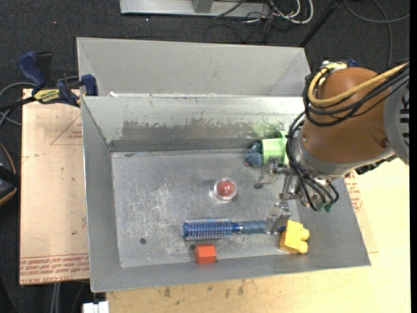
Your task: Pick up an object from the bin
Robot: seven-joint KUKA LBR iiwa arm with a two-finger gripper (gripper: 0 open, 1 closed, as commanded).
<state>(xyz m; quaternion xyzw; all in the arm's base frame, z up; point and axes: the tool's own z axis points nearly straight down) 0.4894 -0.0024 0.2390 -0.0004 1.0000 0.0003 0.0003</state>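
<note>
My gripper [270, 203] hangs low over the right side of the bin, its fingers spread open and nothing between them. The nearer fingertip [277, 223] stands right at the handle end of a blue hairbrush [215, 228], which lies flat along the front of the bin with its bristled head to the left. A yellow toy block [294, 237] sits just right of that fingertip. A small clear round cap with a red centre [225, 189] lies to the gripper's left.
A green block [273, 147] and a small blue piece [253, 155] rest against the back wall, partly under the arm's orange cover. An orange-red cube [206, 254] lies at the front wall, below the brush head.
</note>
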